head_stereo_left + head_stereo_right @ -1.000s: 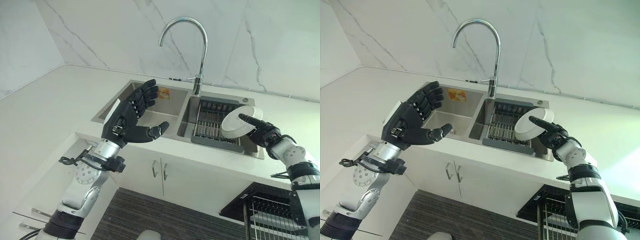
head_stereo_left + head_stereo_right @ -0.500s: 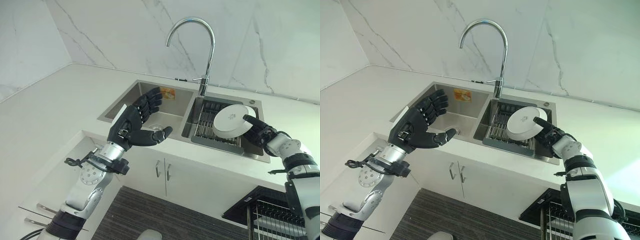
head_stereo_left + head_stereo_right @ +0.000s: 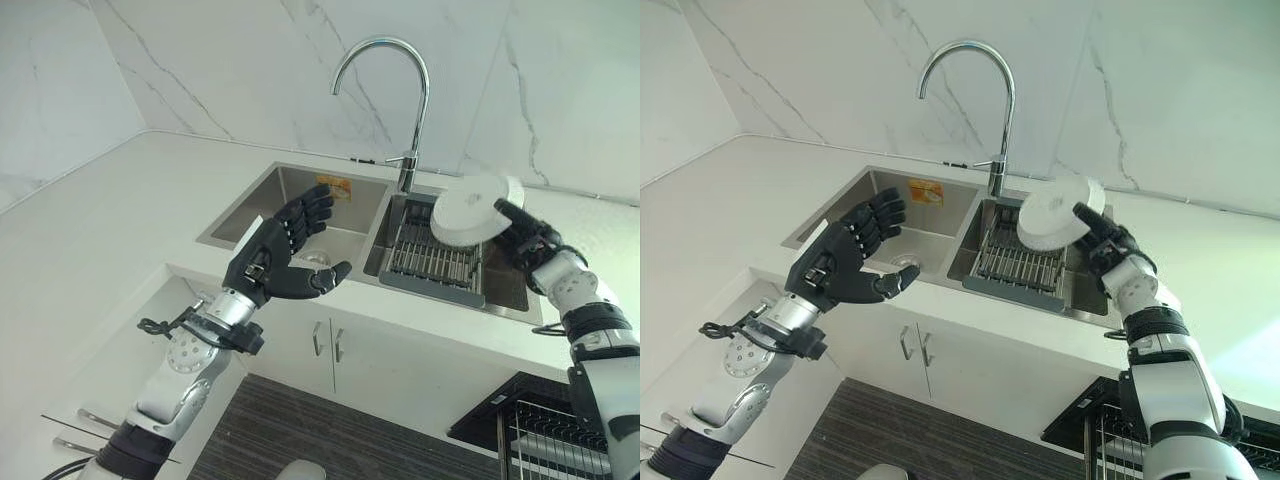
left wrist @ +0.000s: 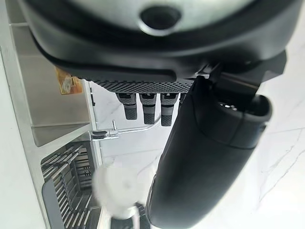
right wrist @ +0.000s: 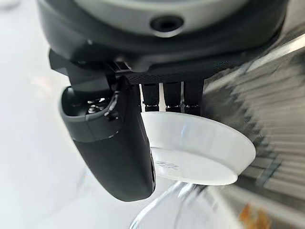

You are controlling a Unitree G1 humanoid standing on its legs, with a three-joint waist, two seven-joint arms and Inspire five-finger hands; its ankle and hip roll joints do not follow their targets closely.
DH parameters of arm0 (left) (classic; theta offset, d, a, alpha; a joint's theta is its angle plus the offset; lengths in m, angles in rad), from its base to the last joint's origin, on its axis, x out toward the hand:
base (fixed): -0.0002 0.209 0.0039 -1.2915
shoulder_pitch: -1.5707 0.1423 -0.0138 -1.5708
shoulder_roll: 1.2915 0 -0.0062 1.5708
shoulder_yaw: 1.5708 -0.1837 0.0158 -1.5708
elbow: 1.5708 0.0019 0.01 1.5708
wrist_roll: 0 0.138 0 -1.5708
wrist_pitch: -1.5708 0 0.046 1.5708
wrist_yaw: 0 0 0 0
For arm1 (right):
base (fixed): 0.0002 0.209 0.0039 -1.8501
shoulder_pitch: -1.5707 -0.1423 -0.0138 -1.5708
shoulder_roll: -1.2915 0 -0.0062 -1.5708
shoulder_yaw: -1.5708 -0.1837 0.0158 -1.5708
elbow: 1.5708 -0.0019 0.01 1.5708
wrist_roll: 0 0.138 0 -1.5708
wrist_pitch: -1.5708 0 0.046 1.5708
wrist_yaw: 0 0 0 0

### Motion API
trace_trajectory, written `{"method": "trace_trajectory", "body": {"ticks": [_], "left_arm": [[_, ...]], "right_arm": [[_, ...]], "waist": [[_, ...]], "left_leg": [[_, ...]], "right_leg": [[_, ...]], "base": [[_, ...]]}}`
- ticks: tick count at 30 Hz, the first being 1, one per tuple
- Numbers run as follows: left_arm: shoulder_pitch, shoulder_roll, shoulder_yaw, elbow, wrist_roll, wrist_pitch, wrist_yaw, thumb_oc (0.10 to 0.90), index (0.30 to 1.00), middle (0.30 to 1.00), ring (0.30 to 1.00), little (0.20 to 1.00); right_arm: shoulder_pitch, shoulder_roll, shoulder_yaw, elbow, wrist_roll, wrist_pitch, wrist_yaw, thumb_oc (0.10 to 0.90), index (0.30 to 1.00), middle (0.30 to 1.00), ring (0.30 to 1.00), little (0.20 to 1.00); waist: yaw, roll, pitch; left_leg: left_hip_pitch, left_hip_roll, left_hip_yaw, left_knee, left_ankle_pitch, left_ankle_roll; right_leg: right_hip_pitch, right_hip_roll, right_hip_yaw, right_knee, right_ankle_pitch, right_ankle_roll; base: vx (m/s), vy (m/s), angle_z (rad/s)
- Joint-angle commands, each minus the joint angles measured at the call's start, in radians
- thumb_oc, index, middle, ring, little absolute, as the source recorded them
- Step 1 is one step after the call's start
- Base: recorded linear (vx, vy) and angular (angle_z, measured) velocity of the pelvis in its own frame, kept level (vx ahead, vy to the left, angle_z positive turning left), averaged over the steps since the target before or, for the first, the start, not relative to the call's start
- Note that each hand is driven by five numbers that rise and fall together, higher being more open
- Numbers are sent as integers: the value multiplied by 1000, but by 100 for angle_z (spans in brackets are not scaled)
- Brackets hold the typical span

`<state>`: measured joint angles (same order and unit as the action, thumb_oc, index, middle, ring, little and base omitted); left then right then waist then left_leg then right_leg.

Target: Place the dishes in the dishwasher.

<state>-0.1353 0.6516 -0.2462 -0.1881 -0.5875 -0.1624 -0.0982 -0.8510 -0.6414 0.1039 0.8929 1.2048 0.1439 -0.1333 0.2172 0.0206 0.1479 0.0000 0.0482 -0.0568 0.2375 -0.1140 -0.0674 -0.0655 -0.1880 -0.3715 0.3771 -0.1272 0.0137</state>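
Observation:
A white bowl hangs upside down above the right sink basin, pinched between the thumb and fingers of my right hand. The right wrist view has the same bowl clamped by the thumb against the fingers. Below it a dark dish rack sits in the right basin. My left hand floats open over the front edge of the left basin, fingers spread and nothing in it; in the left wrist view its fingers point toward the tap.
A tall chrome tap arches between the two basins. An orange sticker marks the left basin's back wall. White counter runs around the sink. A dishwasher rack stands out at the lower right, by cabinet doors.
My right hand has lifted the bowl up from over the rack. The left hand has drifted slightly lower and right, still open.

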Motion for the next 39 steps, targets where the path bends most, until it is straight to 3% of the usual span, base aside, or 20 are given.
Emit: {"method": "trace_trajectory", "body": {"ticks": [1,5,10,13,16,21,24,27,28,29,32,39], "left_arm": [[-46,11,102,-70,-61,-175,-40,800,900,900,900,900],[-7,0,136,-98,-55,-208,-81,800,900,900,900,900],[1,-17,148,-115,-84,-195,-120,800,900,900,900,900],[-9,9,132,-119,-7,-213,-117,800,900,900,900,900],[-27,30,122,-116,-8,-229,-82,800,900,900,900,900],[-107,36,111,-100,16,-233,-49,800,900,900,900,900],[-150,53,126,-100,-11,-221,-65,800,900,900,900,900],[-171,55,117,-114,-31,-184,-115,800,900,900,900,900],[-174,41,99,-131,-31,-157,-139,800,900,900,900,900],[-177,27,84,-141,-18,-141,-154,800,900,900,900,900],[-175,-15,56,-160,26,-103,-165,800,900,900,900,900],[-122,-44,30,-185,69,-79,-215,800,900,900,900,900]], "right_arm": [[-77,-68,-62,-197,90,-217,110,400,300,300,300,300],[65,-19,-115,-492,89,-265,78,400,300,300,300,300],[280,67,-147,-821,-66,-297,10,400,300,300,300,300],[359,106,-157,-905,-80,-339,29,400,300,300,300,300],[392,126,-163,-921,-56,-383,57,400,300,300,300,300],[349,153,-163,-899,-26,-443,122,400,300,300,300,300],[318,201,-169,-925,-58,-460,120,400,300,300,300,300],[337,234,-156,-990,-99,-470,78,400,300,300,300,300],[350,244,-152,-1034,-113,-469,40,400,300,300,300,300],[365,245,-153,-1064,-120,-463,22,400,300,300,300,300],[421,231,-164,-1117,-108,-454,16,400,300,300,300,300],[497,226,-187,-1175,-89,-458,21,400,300,300,300,300]], "waist": [[-10,-42,-66],[-32,-47,-48],[-79,-66,-1],[-101,-81,42],[-116,-74,51],[-88,-41,40],[-55,-45,41],[-45,-53,32],[-58,-51,29],[-74,-48,23],[-111,-49,8],[-161,-41,-5]], "left_leg": [[-20,-8,56,62,-136,22],[-25,-24,67,62,-141,39],[-31,-54,77,62,-149,65],[-39,-81,61,62,-146,71],[-48,-75,87,62,-143,91],[-69,-26,159,62,-132,100],[-87,-20,173,62,-132,93],[-86,-8,170,62,-137,81],[-78,18,178,62,-133,62],[-74,41,183,62,-127,49],[-74,76,208,62,-112,25],[-73,133,246,62,-87,-10]], "right_leg": [[67,-16,40,-77,-62,104],[42,-34,54,-77,-32,128],[-25,-69,95,-77,51,184],[-86,-93,100,-77,143,209],[-50,-82,69,-77,158,194],[98,-117,-27,-77,161,159],[129,-184,-69,-77,208,178],[128,-211,-113,-77,172,201],[114,-206,-116,-77,141,197],[102,-183,-105,-77,88,185],[83,-142,-76,-77,22,174],[61,-79,-38,-77,-31,141]], "base": [[-86,143,-1],[-85,164,-5],[-75,123,-27],[-124,48,-36],[-203,43,-61],[-217,-30,-60],[-227,-224,-73],[-119,-253,-113],[-157,-345,-100],[-142,-308,-103],[-107,-222,-13],[-84,-179,-27]]}}
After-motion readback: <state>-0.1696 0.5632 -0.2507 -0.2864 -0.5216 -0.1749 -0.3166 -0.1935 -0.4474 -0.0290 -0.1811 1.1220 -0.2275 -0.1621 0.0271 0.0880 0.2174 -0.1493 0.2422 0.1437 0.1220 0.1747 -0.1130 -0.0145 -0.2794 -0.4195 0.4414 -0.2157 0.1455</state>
